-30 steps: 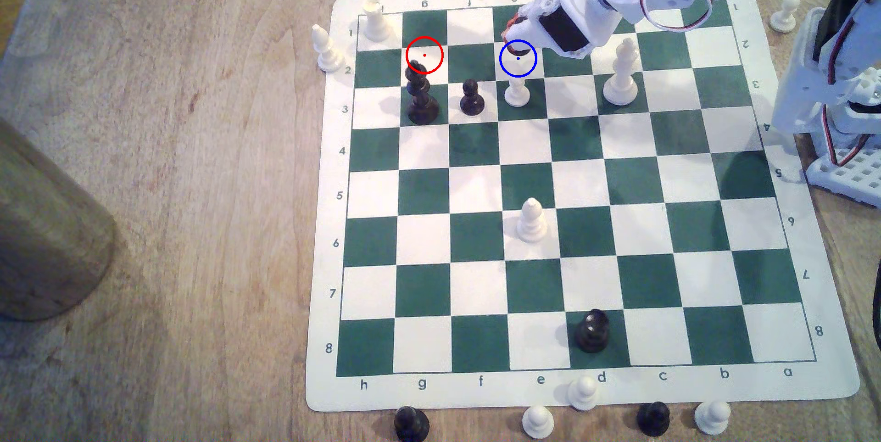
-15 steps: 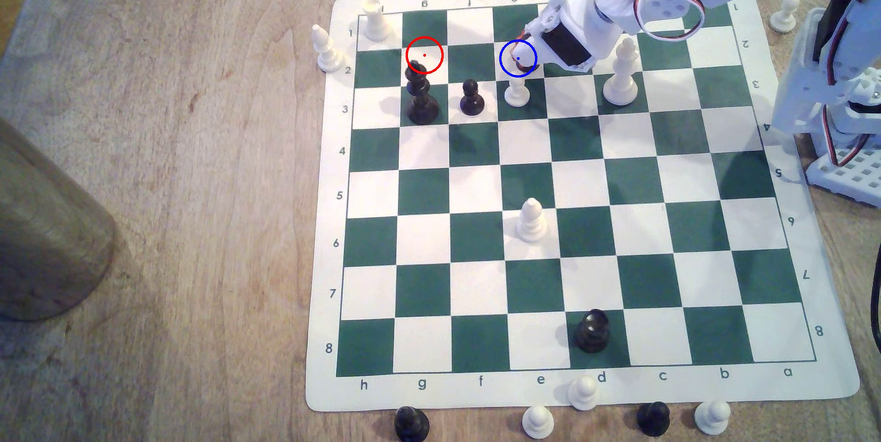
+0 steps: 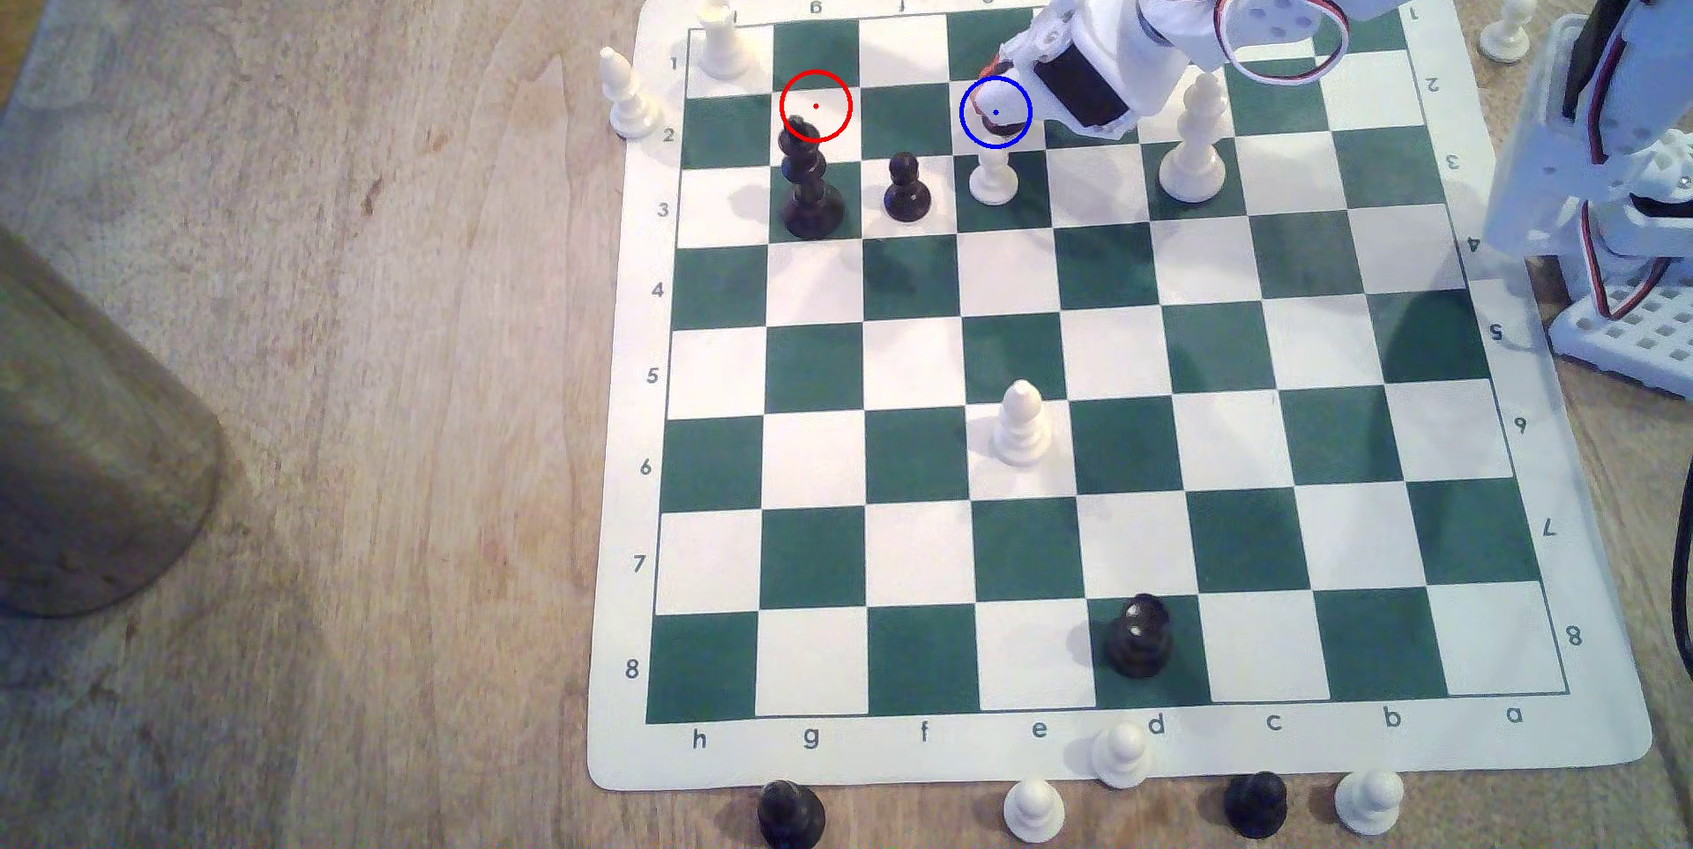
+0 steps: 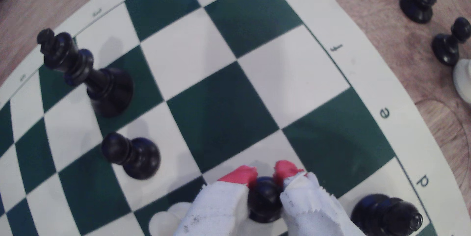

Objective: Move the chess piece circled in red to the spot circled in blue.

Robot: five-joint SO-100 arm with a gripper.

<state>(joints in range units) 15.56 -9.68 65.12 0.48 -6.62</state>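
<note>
The gripper (image 4: pixel 265 175) is holding its two red-tipped fingers (image 4: pixel 242 175) shut on the chess piece (image 4: pixel 265 200), a small black pawn, and in the wrist view the fingers are sitting on either side of its round head and narrow neck. In the exterior view the pawn is showing as a dark patch under the gripper (image 3: pixel 994 94), inside the blue ring that marks the spot (image 3: pixel 1008 137), so it is standing over the target white square; whether its base is already touching the chessboard (image 3: pixel 1099 538) I cannot tell. I am judging the pawn to be light, hard and smooth, probably plastic, so it is not going to bend or break, but the ball head can slip out of a loose pinch. The neck under the head is looking like the best place to hold it, because the head then stops it from sliding down. The flared base is wide, so it should stand well when it is set down straight. A white pawn (image 3: pixel 993 176) is standing on the next square, near the fingers, and a black pawn (image 3: pixel 907 190) and a tall black piece (image 3: pixel 809 181) are standing further to the exterior view's left.
</note>
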